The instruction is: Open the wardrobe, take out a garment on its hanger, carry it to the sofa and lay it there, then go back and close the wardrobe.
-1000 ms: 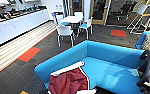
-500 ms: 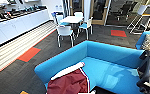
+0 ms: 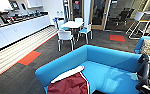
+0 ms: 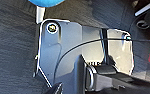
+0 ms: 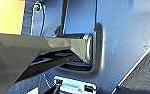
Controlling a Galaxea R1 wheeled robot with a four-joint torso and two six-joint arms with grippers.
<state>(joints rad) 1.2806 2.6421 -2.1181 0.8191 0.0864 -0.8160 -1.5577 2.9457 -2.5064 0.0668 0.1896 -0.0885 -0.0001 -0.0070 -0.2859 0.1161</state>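
The bright blue sofa (image 3: 111, 60) fills the lower middle of the head view. The garment (image 3: 68, 86), a maroon jacket, lies on its seat near the left arm, one white sleeve (image 3: 67, 74) stretched across the top. The hanger is hidden by the jacket. The wardrobe is out of view. A black bag or cart (image 3: 144, 72) stands at the right edge, beside the sofa's right end. In the left wrist view a bit of the blue sofa (image 4: 44, 2) shows above grey carpet.
A white table (image 3: 72, 24) with white chairs (image 3: 65, 36) stands behind the sofa. A long kitchen counter (image 3: 13, 32) runs along the left wall. A smaller blue seat with a beige cushion (image 3: 147, 45) is at the right. Dark carpet with a red tile (image 3: 29, 58) lies to the left.
The whole head picture has shifted a little, so the sofa and jacket sit slightly lower. The jacket has not moved on the seat.
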